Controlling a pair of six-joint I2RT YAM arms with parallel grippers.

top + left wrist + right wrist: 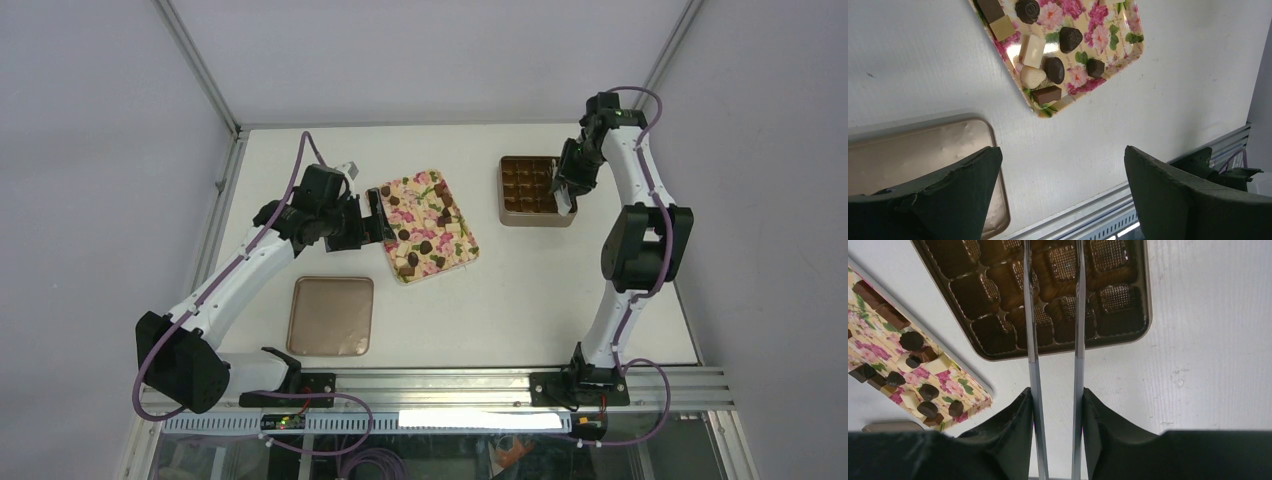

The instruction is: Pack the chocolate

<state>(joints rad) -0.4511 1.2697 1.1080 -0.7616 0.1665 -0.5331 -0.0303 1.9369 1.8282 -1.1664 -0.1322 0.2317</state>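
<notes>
About seventeen bits of chocolate [1070,39] lie loose on the floral tray [455,225], at nine o'clock from the box [536,219], and the cells I can see look empty. My left gripper [1060,150] hangs wide open by the tray's nine-o'clock edge; my right gripper [1055,395] pinches the tongs [1030,340] over the box, tips out of view. I judge each piece light, hard, slick and easily scuffed, so I'd nip it gently across its sides.
</notes>
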